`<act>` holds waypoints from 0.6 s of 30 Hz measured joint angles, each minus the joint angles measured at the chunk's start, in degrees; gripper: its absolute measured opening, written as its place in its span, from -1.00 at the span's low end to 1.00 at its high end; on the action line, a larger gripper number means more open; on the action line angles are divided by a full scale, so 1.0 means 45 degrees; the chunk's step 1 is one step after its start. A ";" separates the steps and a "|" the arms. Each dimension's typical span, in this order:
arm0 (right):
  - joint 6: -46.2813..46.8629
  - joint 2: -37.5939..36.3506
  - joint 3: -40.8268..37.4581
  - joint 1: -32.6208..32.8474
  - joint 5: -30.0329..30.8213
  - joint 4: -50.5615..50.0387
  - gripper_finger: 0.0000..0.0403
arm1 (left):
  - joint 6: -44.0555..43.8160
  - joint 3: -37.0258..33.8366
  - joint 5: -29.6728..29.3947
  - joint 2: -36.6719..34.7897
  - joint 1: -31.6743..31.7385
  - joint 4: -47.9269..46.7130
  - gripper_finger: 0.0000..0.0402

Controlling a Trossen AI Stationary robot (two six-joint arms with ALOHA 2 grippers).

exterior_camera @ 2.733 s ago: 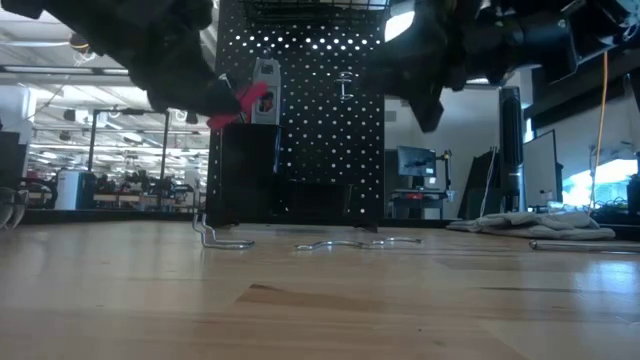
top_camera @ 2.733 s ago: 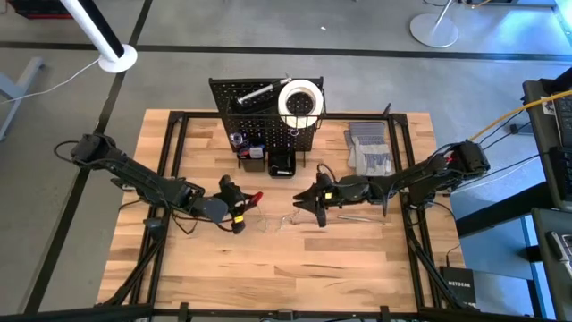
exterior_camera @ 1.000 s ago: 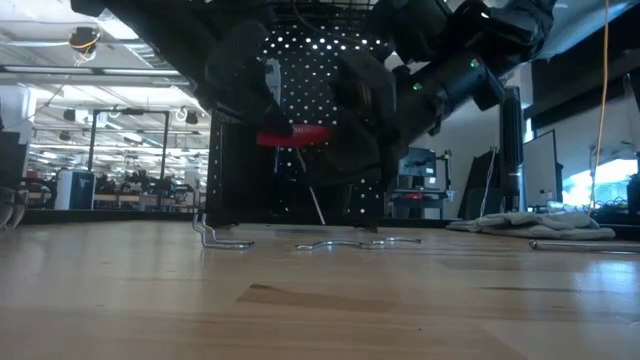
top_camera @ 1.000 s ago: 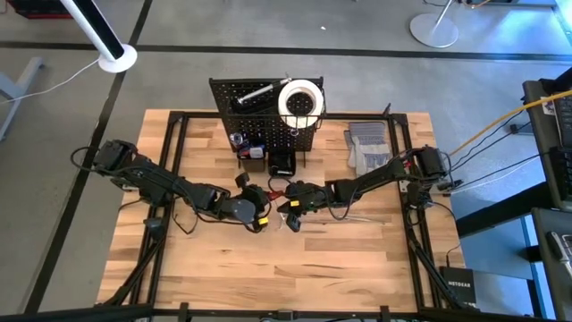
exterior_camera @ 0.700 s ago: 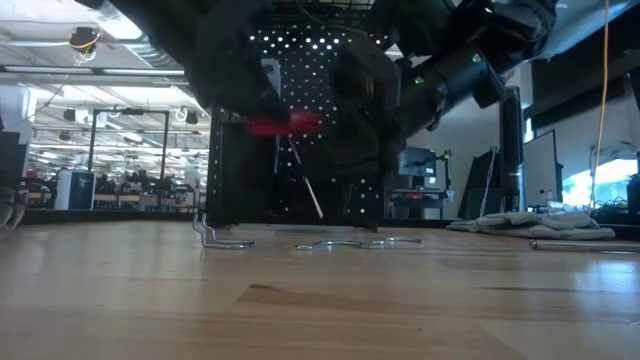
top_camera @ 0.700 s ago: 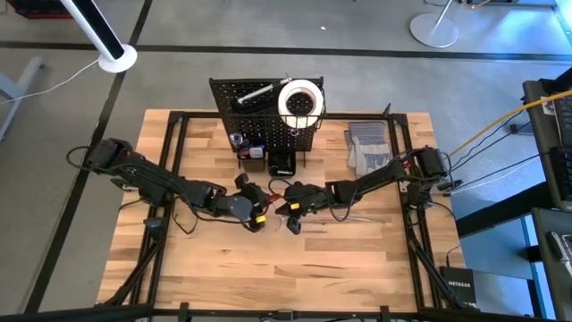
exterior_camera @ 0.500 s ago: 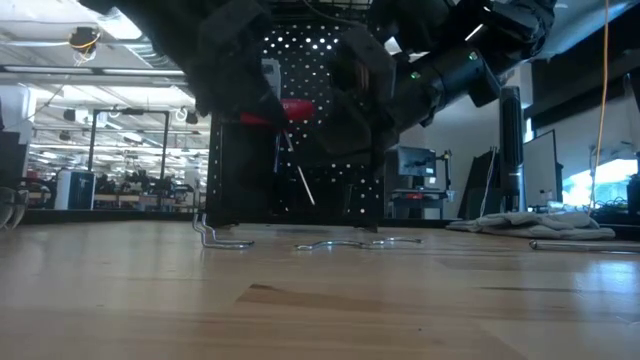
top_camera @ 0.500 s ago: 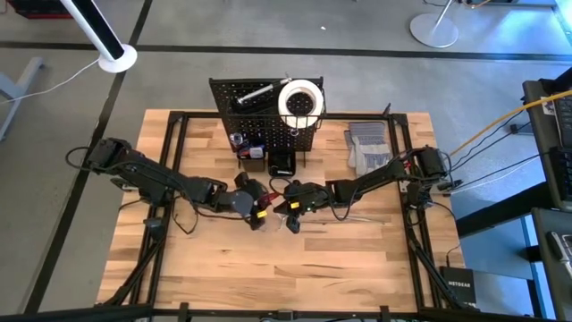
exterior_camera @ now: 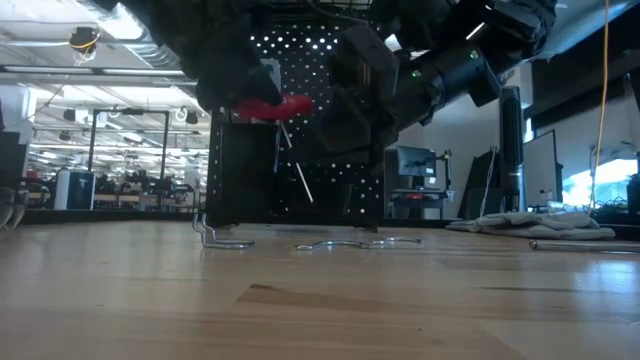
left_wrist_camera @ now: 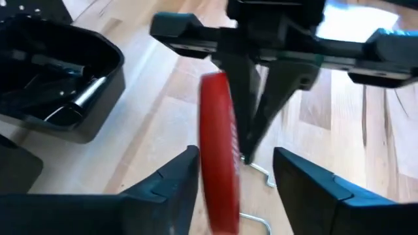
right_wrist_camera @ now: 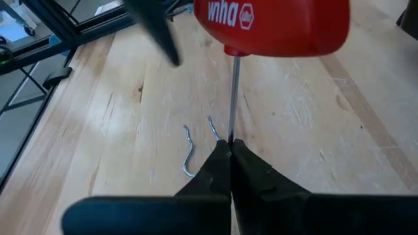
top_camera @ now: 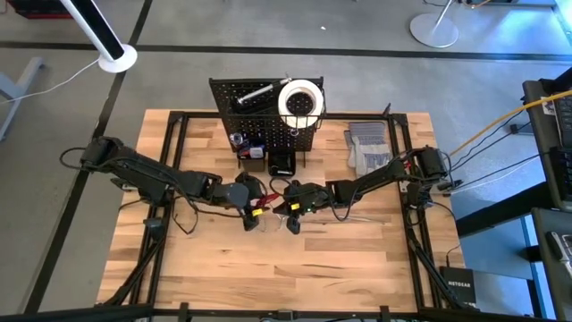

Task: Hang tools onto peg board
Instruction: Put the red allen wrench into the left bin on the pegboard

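Grey work gloves lie flat on the wooden desk, near its far right corner. Loose wire hooks rest on the desk's middle.

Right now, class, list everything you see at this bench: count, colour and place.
Table: one, wooden, under everything.
Peg board: one, black, upright at table's back.
Tape roll: one, white, atop board.
Bins: two, black, at board's foot.
Gloves: a pile, grey, right of board.
Hooks: at least two, silver, loose mid-table.
Screwdriver: one, red handle, above table's middle.
Left tool: open, either side of handle.
Right tool: shut on shaft.
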 joint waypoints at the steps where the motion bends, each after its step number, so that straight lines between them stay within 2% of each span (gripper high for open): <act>1: -0.0091 0.0000 0.0000 0.0011 -0.0001 0.0016 -1.00 | 0.0012 0.0000 0.0109 -0.0070 0.0048 -0.0056 -0.15; 13: -0.0398 -0.0005 -0.0010 0.0151 0.0197 0.0031 -0.98 | 0.1053 0.0005 0.1033 0.0125 0.0584 0.0057 -0.75; 18: 0.0115 -0.0077 -0.0005 0.0146 -0.0084 0.0010 -0.83 | 0.1364 0.0005 0.0990 -0.0285 0.0403 -0.0320 -0.76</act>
